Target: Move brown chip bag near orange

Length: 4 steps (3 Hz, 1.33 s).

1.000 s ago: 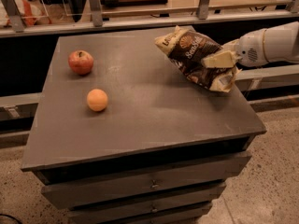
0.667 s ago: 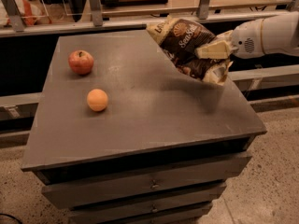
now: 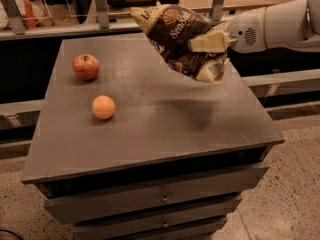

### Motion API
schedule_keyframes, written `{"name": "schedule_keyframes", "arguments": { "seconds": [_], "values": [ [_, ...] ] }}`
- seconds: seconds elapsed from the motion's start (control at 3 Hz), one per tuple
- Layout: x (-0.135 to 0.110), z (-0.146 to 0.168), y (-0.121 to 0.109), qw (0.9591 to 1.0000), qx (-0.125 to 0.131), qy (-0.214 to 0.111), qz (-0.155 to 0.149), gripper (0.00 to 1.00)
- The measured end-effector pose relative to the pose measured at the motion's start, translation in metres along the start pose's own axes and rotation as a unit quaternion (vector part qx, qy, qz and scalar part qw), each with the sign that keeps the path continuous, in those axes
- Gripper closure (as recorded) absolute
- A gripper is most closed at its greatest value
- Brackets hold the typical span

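Observation:
The brown chip bag (image 3: 176,38) hangs in the air above the back right part of the grey cabinet top (image 3: 150,114), tilted, with its cream end pointing up left. My gripper (image 3: 209,45) comes in from the right on a white arm and is shut on the bag's right side. The orange (image 3: 103,107) lies on the cabinet top at the left, well apart from the bag. The bag's shadow falls on the top right of the middle.
A red apple (image 3: 86,66) lies behind the orange near the back left. The cabinet has drawers (image 3: 160,196) at the front. A metal rail (image 3: 60,29) and shelving run behind it. Speckled floor surrounds it.
My gripper has lifted the chip bag off the cabinet top and carried it up and to the left. The orange and the apple have not moved.

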State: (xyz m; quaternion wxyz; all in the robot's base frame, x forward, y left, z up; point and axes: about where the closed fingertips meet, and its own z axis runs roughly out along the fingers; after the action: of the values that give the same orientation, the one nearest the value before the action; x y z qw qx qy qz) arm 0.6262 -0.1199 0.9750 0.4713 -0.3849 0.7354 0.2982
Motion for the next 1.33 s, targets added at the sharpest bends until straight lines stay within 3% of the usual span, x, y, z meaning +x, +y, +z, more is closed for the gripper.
{"name": "schedule_keyframes", "arguments": {
  "seconds": [0.33, 0.67, 1.33],
  "values": [
    [0.0, 0.0, 0.0, 1.0, 0.0, 0.0, 0.0, 1.0],
    [0.002, 0.013, 0.014, 0.9995, -0.03, 0.008, 0.006, 1.0],
    [0.003, 0.053, 0.042, 0.9966, -0.079, -0.007, 0.021, 1.0]
  ]
}}
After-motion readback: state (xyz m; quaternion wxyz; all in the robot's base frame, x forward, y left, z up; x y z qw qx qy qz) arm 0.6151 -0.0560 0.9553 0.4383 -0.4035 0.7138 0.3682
